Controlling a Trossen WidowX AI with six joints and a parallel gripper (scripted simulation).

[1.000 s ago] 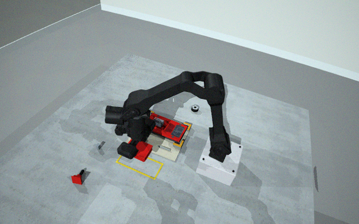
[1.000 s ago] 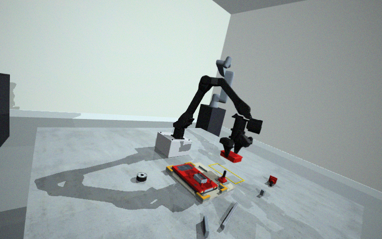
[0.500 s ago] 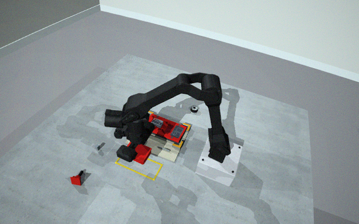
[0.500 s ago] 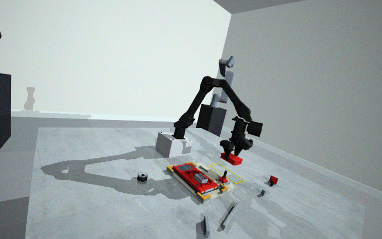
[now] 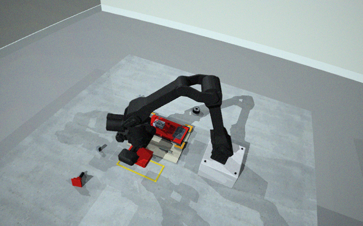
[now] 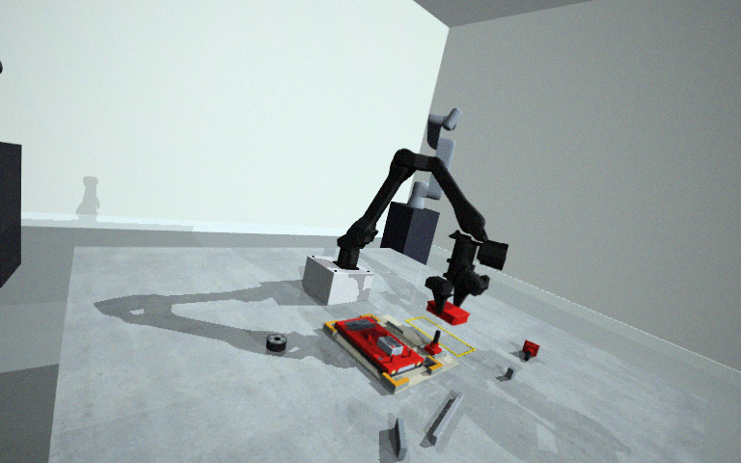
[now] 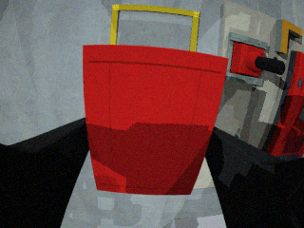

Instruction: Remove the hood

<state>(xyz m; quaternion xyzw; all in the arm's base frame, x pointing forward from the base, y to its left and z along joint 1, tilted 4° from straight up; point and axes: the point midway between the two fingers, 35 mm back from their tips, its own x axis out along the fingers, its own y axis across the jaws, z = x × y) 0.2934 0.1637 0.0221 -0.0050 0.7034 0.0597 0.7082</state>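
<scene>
Toy car (image 5: 174, 133) (image 6: 371, 340) (image 7: 292, 121) noted lying in an orange-cornered holder, hood off, a grey block (image 5: 158, 123) (image 6: 390, 344) exposed in it. Just beside the car, a beige board (image 5: 173, 156) (image 6: 451, 363) (image 7: 237, 14); on it, a red part with a black stem (image 6: 433, 347) (image 7: 244, 59). Across the board from the car, the yellow outline (image 5: 160, 173) (image 6: 450, 333) (image 7: 157, 9) is seen on the surface (image 5: 285, 166) (image 6: 163, 403) (image 7: 43, 62). On that same side of the car, the red hood (image 5: 144, 157) (image 6: 452, 314) (image 7: 152, 95) is held aloft, not set down; claw (image 5: 139, 155) (image 6: 449, 308) (image 7: 148, 127) clamped on it. Off the car's opposite side, a black wheel (image 5: 193, 111) (image 6: 276, 348). Past the car's grey-block end, two grey bars (image 6: 399, 439) (image 6: 445, 418). Farther from the car, the arm's white base (image 5: 231, 180) (image 6: 327, 286). Well beyond the car, a pale arm (image 6: 445, 155) on a dark pedestal (image 6: 409, 231).
</scene>
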